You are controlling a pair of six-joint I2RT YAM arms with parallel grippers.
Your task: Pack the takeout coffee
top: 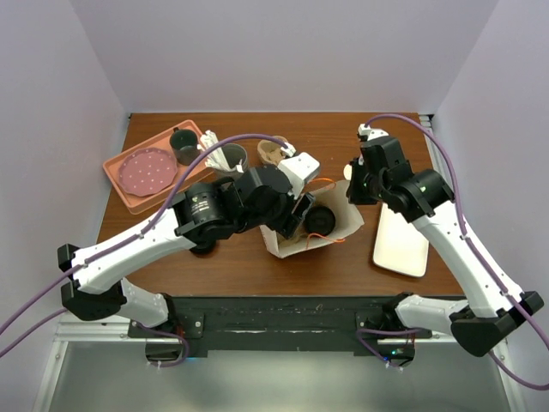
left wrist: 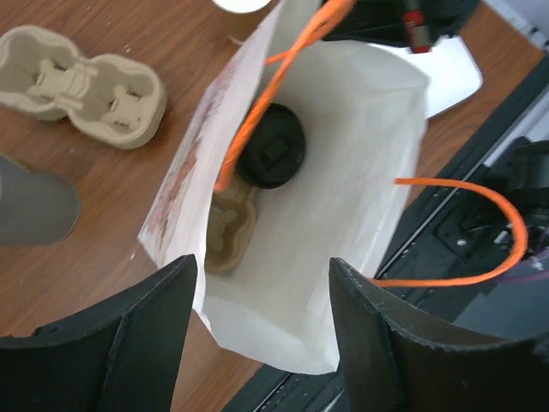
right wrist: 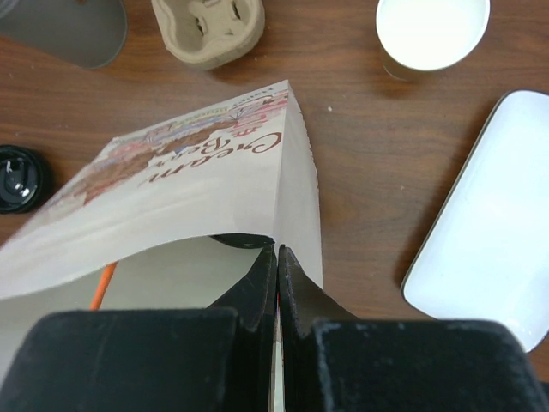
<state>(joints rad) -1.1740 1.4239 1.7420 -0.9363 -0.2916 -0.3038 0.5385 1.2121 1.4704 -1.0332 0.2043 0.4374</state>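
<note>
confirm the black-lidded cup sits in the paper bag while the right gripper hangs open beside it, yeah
Not quite: the right gripper isn't open. The right wrist view shows its jaws shut, pinching the paper bag at its rim. The black-lidded cup does sit in the bag.

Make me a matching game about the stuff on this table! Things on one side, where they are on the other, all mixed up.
Things:
1. coffee cup
2. pink plate
3. right claw
4. empty cup holder

Places:
A. on the pink tray
B. pinched shut on the edge of the paper bag
C. inside the paper bag
D. on the bare wood of the table

Pairs: 1-C, 2-A, 3-B, 4-D
</note>
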